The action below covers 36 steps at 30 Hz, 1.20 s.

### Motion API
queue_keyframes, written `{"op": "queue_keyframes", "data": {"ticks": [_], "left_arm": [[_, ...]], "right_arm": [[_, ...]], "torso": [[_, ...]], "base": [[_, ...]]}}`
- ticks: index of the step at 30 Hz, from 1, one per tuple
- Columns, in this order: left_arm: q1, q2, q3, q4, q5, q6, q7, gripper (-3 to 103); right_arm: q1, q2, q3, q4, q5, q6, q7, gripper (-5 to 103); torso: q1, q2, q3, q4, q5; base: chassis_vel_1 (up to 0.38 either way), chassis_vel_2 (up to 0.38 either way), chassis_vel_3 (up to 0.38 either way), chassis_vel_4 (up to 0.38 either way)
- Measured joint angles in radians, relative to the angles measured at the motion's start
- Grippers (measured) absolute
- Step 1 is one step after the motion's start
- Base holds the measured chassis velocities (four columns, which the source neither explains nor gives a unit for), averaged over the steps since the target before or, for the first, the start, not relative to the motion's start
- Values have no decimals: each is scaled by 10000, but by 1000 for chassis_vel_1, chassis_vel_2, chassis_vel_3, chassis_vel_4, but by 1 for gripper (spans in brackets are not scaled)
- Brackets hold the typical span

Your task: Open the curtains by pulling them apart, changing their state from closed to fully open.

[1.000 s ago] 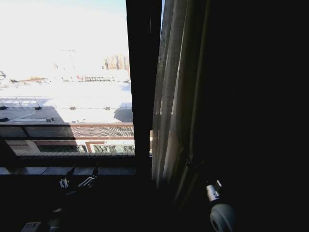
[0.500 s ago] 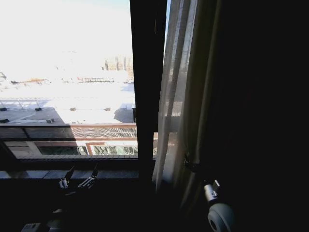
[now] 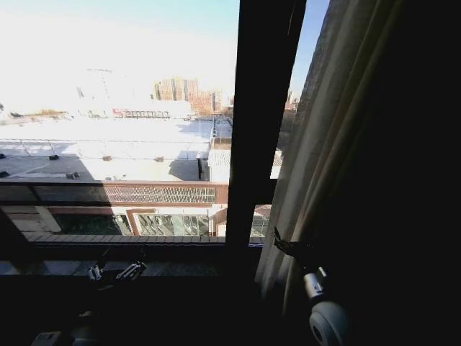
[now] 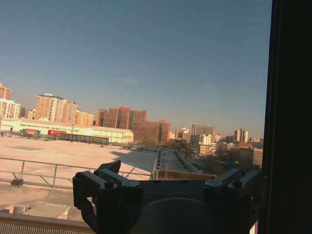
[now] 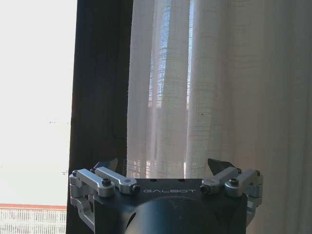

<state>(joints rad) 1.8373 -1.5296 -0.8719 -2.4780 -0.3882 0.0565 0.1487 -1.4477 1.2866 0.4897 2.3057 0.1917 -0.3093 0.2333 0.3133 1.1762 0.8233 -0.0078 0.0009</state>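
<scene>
The curtain (image 3: 338, 144) hangs in pale vertical pleats on the right side of the window, its left edge just right of the dark frame bar (image 3: 259, 108). My right gripper (image 3: 287, 246) is low at that edge, against the folds. In the right wrist view the right gripper (image 5: 163, 165) is open, its fingers wide apart, with the sheer curtain (image 5: 209, 87) close in front. My left gripper (image 3: 115, 270) waits low by the sill at the left. In the left wrist view the left gripper (image 4: 168, 168) is open and faces bare glass.
The window sill (image 3: 173, 268) runs along the bottom of the glass. The dark frame bar (image 5: 100, 97) stands just beside the curtain's edge, and also shows as a dark frame bar (image 4: 287, 122) in the left wrist view. My right arm's white joint (image 3: 330, 321) sits below the gripper.
The head camera has moved, so frame bar and curtain sit farther right in the picture. A wider strip of glass now shows between bar and curtain edge. Both grippers keep their picture positions.
</scene>
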Motion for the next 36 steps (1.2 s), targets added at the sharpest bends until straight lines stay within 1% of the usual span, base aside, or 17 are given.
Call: {"op": "queue_keyframes", "data": {"ticks": [10, 17, 26, 36], "left_arm": [[16, -1, -20, -8, 0, -17, 6, 100], [9, -9, -16, -18, 0, -18, 8, 100], [84, -56, -44, -111, 0, -42, 13, 100], [146, -82, -31, -215, 14, -48, 13, 100]], "right_arm": [[101, -24, -20, -86, -76, 5, -45, 100], [132, -28, -12, -160, -329, 6, -76, 100], [151, -41, -16, -182, -433, -5, -204, 100], [100, -12, 25, -161, -443, -5, -242, 100]], "torso": [[0, 0, 0, 1, -6], [3, 0, 1, 2, -8], [11, -3, 4, 3, -6], [6, -2, 2, 2, -8]], "base": [[183, -132, -181, 150], [147, 16, -142, -11], [189, 182, -173, -211], [335, 329, -330, -321]]}}
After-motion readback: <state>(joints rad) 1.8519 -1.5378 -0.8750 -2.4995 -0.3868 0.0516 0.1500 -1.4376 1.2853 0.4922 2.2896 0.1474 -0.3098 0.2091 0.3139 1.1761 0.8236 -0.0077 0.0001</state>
